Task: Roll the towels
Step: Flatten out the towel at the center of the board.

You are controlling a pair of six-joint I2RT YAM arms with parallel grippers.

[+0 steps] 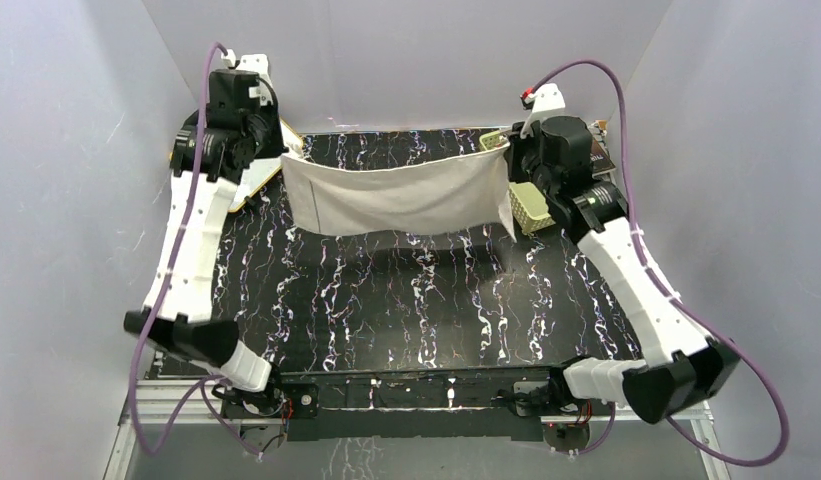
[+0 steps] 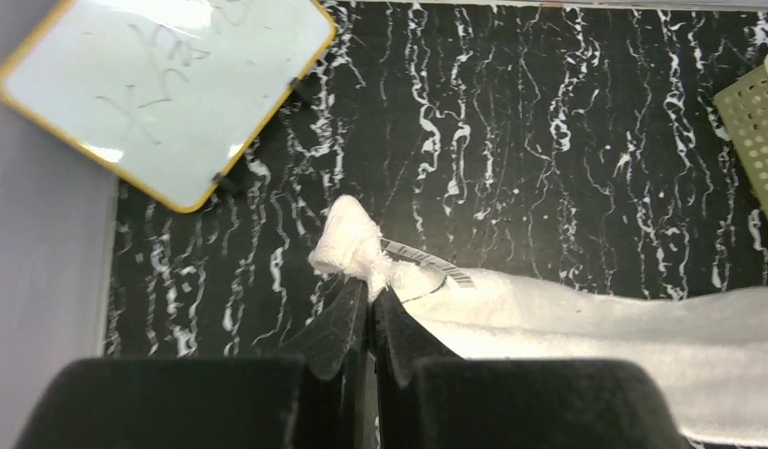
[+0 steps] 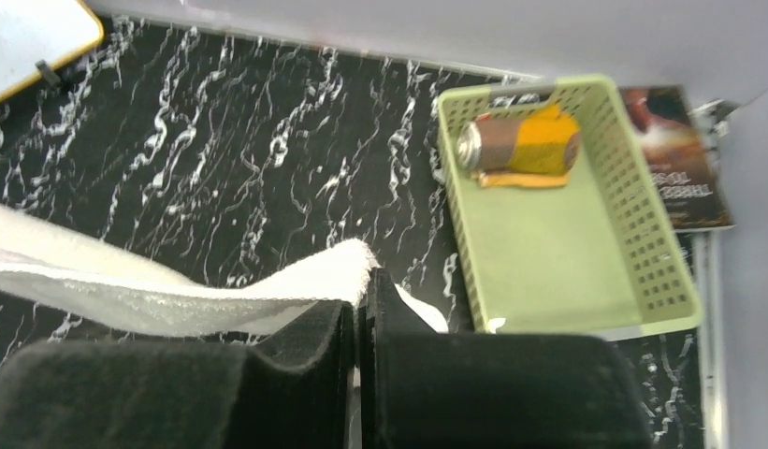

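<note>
Left gripper (image 2: pixel 369 301), jaws pressed together on the left top corner of the cream-white towel (image 1: pixel 399 196), was raised over the far left part of the black marbled table (image 1: pixel 406 310). A small tuft of cloth and a printed label (image 2: pixel 427 267) stuck out past its fingertips. A yellow-framed whiteboard (image 2: pixel 165 89) lay at the table's left edge, below this arm. The cream-white towel hung spread between the two arms as a sagging sheet, casting a shadow on the table. Right gripper (image 3: pixel 359 301) was likewise clamped on the opposite top corner. To its right stood a green perforated basket (image 3: pixel 567 271) holding a brown can, partly covered by an orange-yellow cloth and lying near the far wall. A dark printed booklet (image 3: pixel 679 178) lay just beside the basket's right side.
</note>
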